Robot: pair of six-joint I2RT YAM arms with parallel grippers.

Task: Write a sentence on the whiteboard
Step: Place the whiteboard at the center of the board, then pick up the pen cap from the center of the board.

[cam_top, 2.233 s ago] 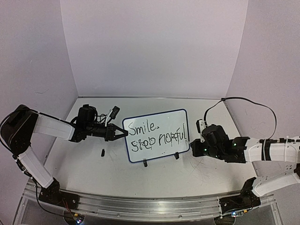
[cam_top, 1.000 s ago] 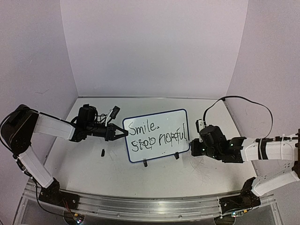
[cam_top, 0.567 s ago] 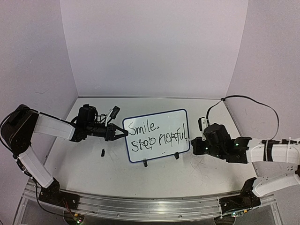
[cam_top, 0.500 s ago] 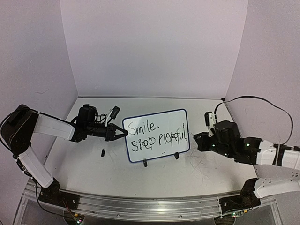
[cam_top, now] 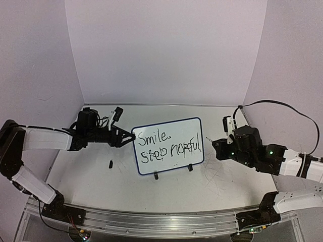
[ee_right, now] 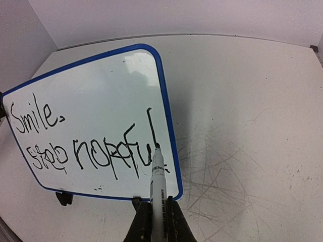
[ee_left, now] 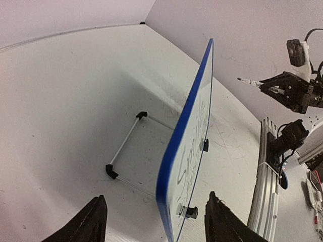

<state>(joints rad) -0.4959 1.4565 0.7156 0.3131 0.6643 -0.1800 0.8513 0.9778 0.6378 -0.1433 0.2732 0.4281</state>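
Note:
The whiteboard (cam_top: 187,128), white with a blue rim, stands tilted on black clip feet (cam_top: 156,176) mid-table. The sentence (cam_top: 169,143) in black marker reads roughly "Smile." over "Stop hopeful" (ee_right: 91,151). My left gripper (cam_top: 126,137) is open at the board's left edge. In the left wrist view its fingers (ee_left: 91,224) stand either side of the blue rim (ee_left: 184,136) without touching it. My right gripper (ee_right: 157,222) is shut on a white marker (ee_right: 158,181). It hovers off the board's right end, and the marker tip (ee_left: 246,80) is clear of the surface.
A small black cap (cam_top: 110,163) lies on the table left of the board's front. A wire stand (ee_left: 123,146) props the board from behind. Grey scribble scratches (ee_right: 237,166) mark the tabletop at right. The arms' base rail (cam_top: 151,222) runs along the near edge.
My left gripper has opened, let go of the board's left edge and drawn back to the left. My right arm has pulled right, away from the board, with the marker.

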